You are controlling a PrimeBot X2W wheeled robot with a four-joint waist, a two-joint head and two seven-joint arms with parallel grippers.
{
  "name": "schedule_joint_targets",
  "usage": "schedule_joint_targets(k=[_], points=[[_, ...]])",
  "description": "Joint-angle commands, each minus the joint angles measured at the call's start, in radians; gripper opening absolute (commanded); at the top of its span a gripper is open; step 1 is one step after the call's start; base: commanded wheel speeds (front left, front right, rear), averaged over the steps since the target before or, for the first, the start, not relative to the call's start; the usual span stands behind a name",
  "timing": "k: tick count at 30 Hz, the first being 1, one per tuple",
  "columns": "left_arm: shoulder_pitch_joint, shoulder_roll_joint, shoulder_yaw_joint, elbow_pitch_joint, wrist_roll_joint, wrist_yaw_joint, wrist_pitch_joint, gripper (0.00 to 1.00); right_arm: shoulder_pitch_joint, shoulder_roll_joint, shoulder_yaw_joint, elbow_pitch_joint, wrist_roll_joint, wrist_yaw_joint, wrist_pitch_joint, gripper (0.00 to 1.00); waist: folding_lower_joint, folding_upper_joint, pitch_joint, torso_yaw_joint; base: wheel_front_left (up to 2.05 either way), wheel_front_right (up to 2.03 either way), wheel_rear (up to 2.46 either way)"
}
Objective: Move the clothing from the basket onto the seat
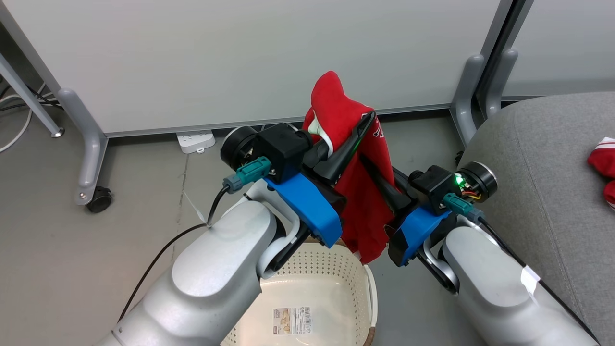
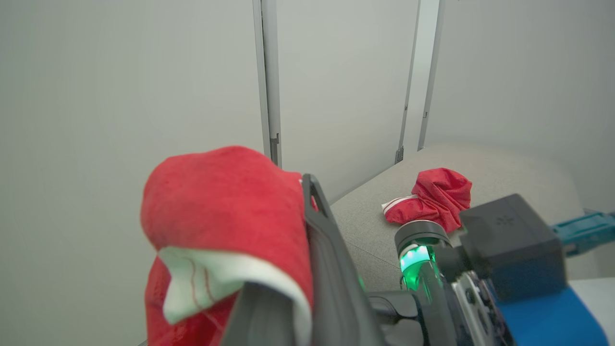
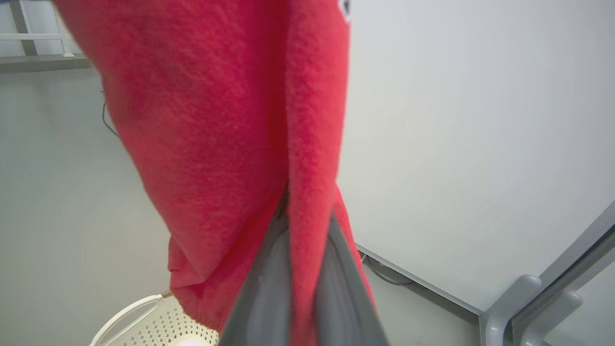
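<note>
Your left pincer (image 1: 366, 121) and right pincer (image 3: 302, 230) are both clamped on the red jersey (image 1: 360, 206), which hangs above the basket (image 1: 336, 269) at 6 o'clock. Lift the hem clear, then swing it to the seat (image 1: 538, 158) at 3 o'clock, beside the other garment (image 1: 603, 163).

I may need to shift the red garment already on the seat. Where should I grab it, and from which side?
Pinch the raised crumpled peak of the red garment from above, I'd say: it bunches up off the grey seat, while its white-striped edge lies flat.
</note>
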Motion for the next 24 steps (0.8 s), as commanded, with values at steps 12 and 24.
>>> schedule_joint_targets(k=[12,24], points=[[0.003,0.006,-0.01,0.012,-0.012,0.001,-0.009,0.0,0.018,-0.006,-0.003,-0.005,0.016,-0.001,0.0,0.0,0.0,0.0,-0.01,-0.004,0.0,0.0,0.0],[-0.003,0.01,-0.015,0.017,-0.015,0.014,0.001,1.0,0.017,-0.003,-0.02,-0.013,0.02,-0.001,0.0,0.0,0.0,0.0,-0.005,-0.003,0.0,0.0,0.0]])
